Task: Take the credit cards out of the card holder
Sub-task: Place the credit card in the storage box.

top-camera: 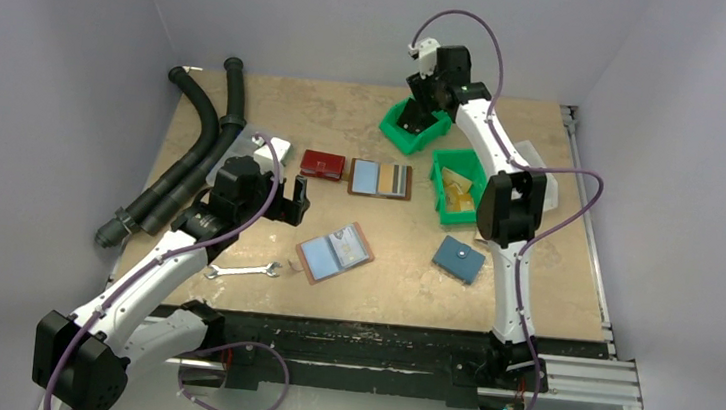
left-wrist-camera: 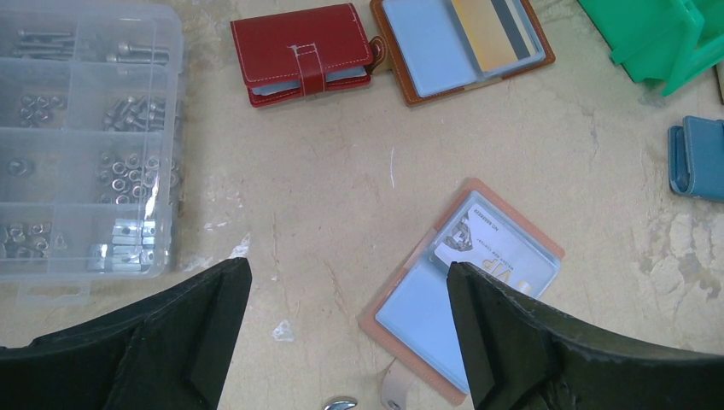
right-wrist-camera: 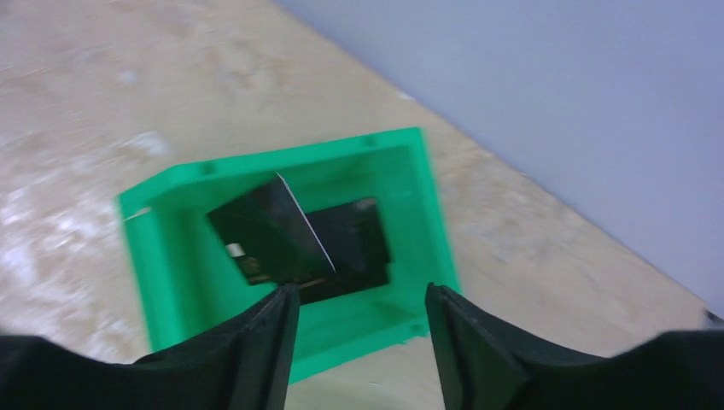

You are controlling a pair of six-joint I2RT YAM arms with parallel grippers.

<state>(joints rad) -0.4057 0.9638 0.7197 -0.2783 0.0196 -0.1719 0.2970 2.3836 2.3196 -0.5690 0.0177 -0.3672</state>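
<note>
Right tool [right-wrist-camera: 360, 295] spread over green bin [right-wrist-camera: 162, 248], black card [right-wrist-camera: 265, 226] tilted inside; we should set the spread left tool [left-wrist-camera: 346, 273] squarely over the white card [left-wrist-camera: 499, 256] in the card holder [left-wrist-camera: 414, 316].

**Even light, one smeared view**

Soft, diffuse light falls from above. The tabletop [top-camera: 532, 282] is evenly bright, with only faint shadows beside the things on it. The top and left wrist views are sharp, though the left tool [left-wrist-camera: 347, 269] looms dark and soft-edged. Motion blur smears the right wrist view, leaving the green bin [right-wrist-camera: 158, 256] hazy.
</note>
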